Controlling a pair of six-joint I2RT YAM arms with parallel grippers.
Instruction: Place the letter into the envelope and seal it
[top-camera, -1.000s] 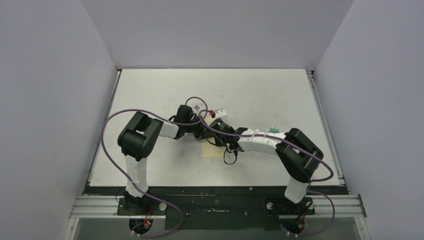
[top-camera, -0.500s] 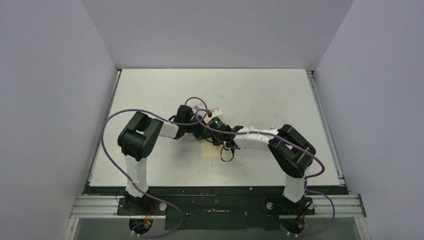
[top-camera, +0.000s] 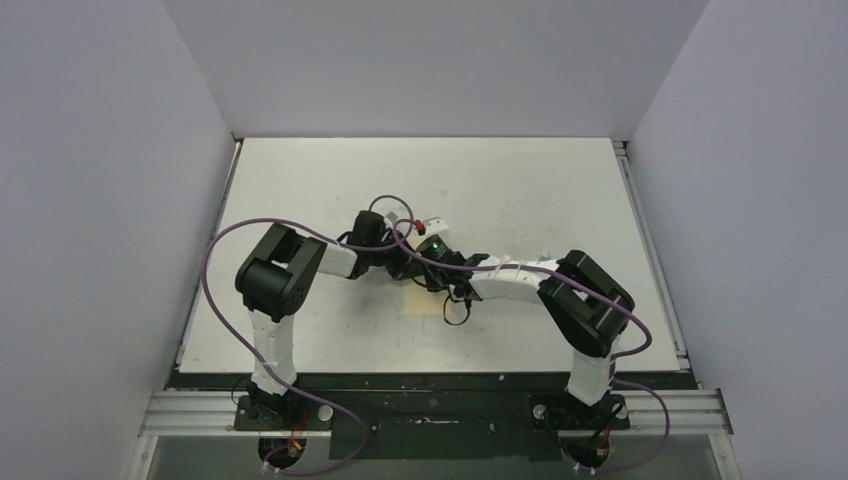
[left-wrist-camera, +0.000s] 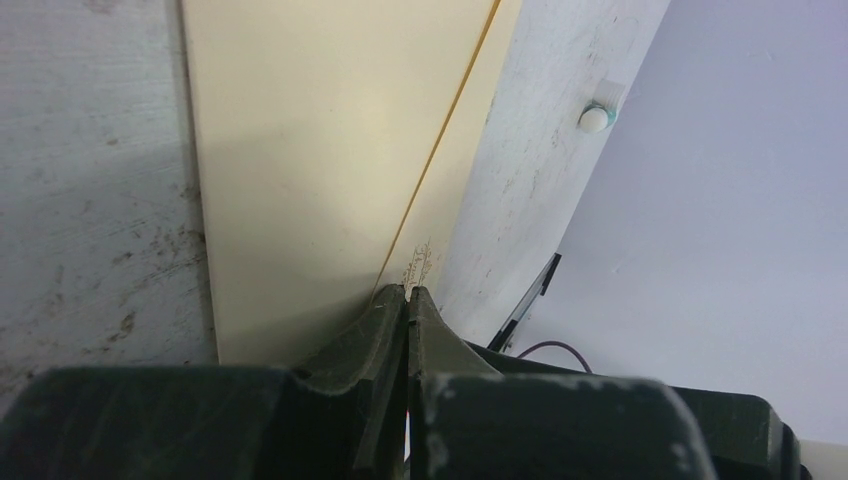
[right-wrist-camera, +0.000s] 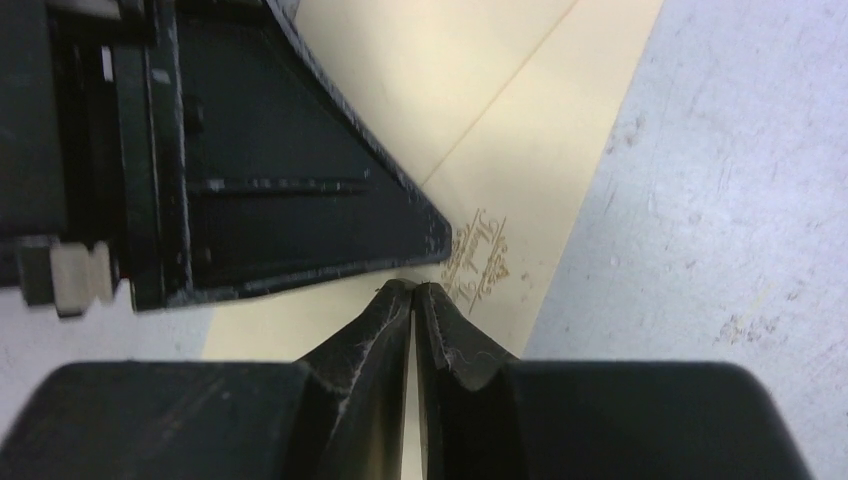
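Both grippers are down at the envelope (left-wrist-camera: 300, 150), which lies flat mid-table. Left gripper (left-wrist-camera: 406, 293): fingers pressed together, nothing between them that I can see, tips at the paper right by the small printed emblem (right-wrist-camera: 480, 262). The flap seam runs diagonally up and away from those tips, and the flap looks flat. Right gripper (right-wrist-camera: 415, 288): fingers closed too, only a hairline slit between them. Its tips are over the envelope with the emblem just ahead-right; I can't confirm contact. The left gripper's dark finger sits directly ahead-left of the right tips, almost touching, and blocks most of the flap from that camera. Scuffed table (right-wrist-camera: 720, 180) lies right of the right gripper. Left wrist view shows a white knob (left-wrist-camera: 596, 117) far ahead-right at the table edge, with the wall (left-wrist-camera: 740, 200) beyond. From the top, the arms and purple cables (top-camera: 215, 270) hide the middle of the envelope
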